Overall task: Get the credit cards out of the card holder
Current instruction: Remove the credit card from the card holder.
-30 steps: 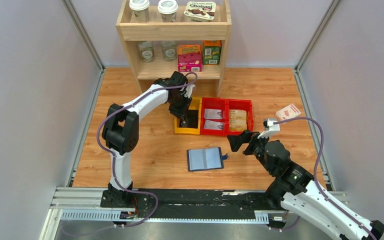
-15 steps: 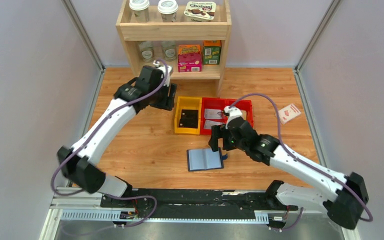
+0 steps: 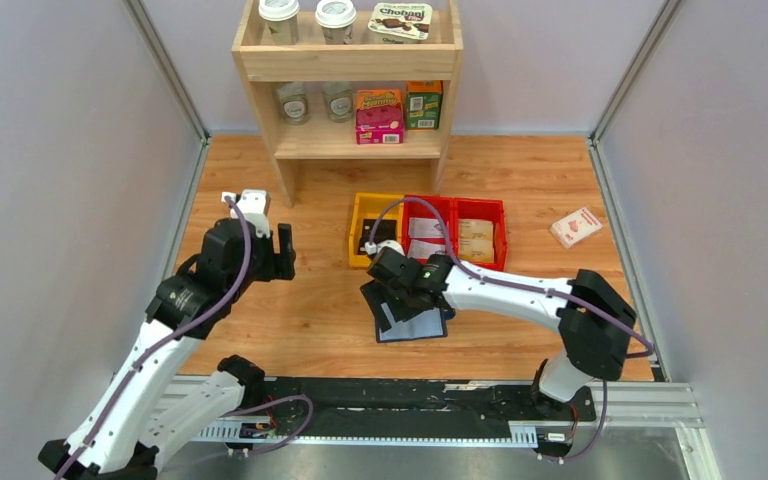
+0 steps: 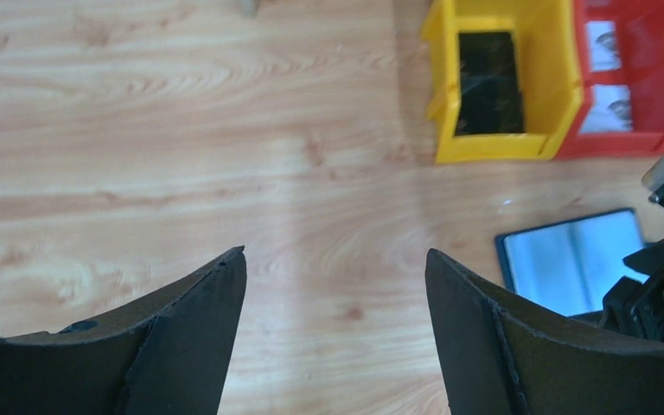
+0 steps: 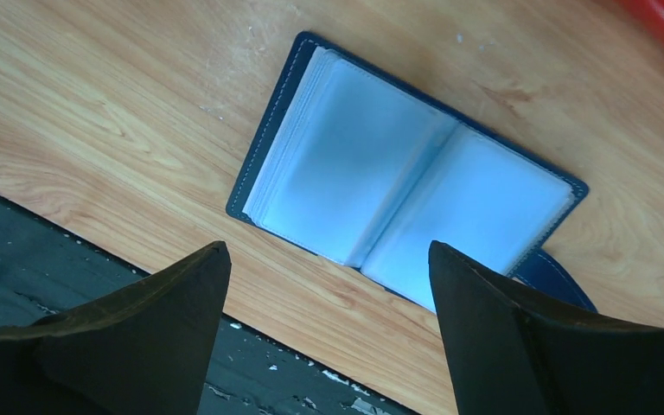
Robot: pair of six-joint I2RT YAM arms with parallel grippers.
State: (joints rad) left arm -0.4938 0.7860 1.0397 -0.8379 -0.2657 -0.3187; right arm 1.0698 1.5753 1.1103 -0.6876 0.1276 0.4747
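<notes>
Between grey walls (image 3: 50,150), wood tabletop (image 3: 310,300) bears open card holder (image 5: 406,199)

Card holder (image 5: 406,207) lies open and flat on the wooden table (image 5: 95,112), pale blue-grey sleeves (image 5: 354,173) facing up, snap tab (image 5: 562,277) protruding at one edge. Black credit cards (image 4: 488,82) lie inside the yellow bin (image 4: 553,86).

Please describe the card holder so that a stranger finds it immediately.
From the wooden shelf, come forward past the yellow bin. The card holder lies open on the table under the right gripper, the only navy booklet with pale blue sleeves.
</notes>
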